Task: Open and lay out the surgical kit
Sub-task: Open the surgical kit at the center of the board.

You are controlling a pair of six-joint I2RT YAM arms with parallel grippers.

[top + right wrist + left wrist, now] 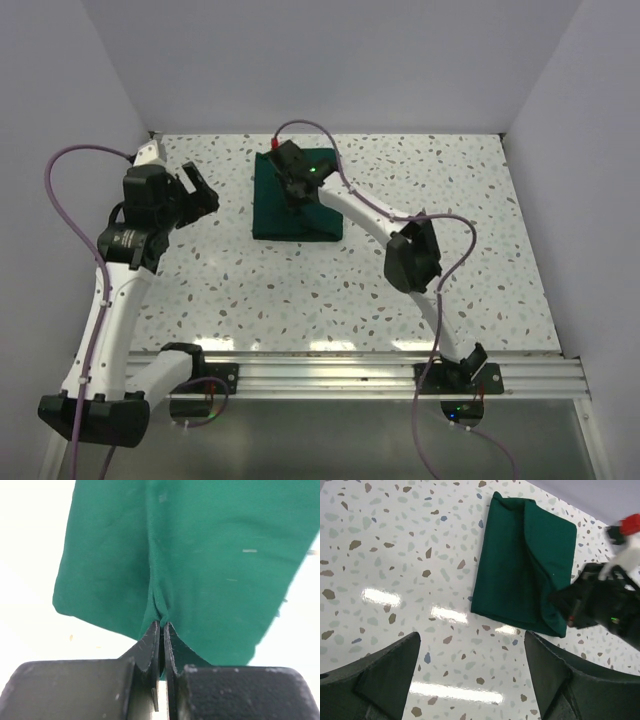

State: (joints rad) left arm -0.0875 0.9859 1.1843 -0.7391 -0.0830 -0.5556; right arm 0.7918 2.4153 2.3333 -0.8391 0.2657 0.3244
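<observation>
The kit (280,218) lies folded shut, far centre of the tabletop (450,290), contents hidden. The right claw (161,623) pinches a fold of its cloth. The left claw (200,187) gapes wide, well apart.

Bright overhead glare streaks on speckled tabletop (445,614)
</observation>
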